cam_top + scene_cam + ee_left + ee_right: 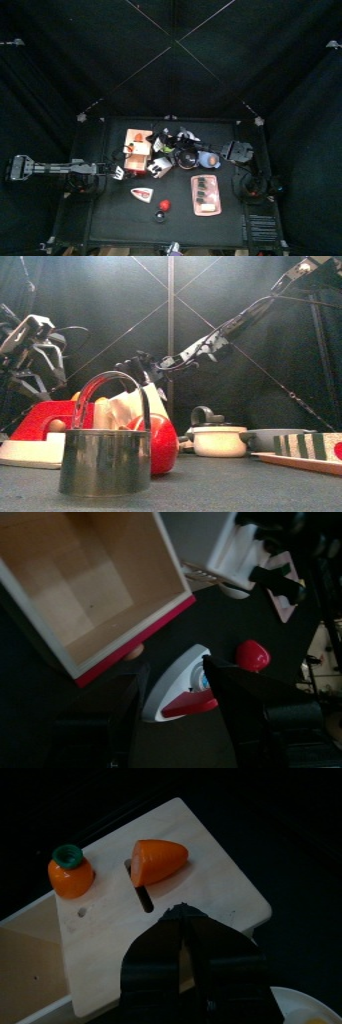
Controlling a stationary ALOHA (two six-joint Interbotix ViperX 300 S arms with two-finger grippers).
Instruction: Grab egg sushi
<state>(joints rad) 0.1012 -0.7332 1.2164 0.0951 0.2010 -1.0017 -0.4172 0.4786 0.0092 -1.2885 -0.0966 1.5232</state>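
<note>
We cannot pick out the egg sushi in any view, and with our right gripper (189, 928) hanging jaws together over the wooden board (201, 843) holding a halved carrot (159, 859), we risk descending on the wrong piece; the left gripper is open above the table.

Dim overall; overhead light; front view backlit, hazy.
</note>
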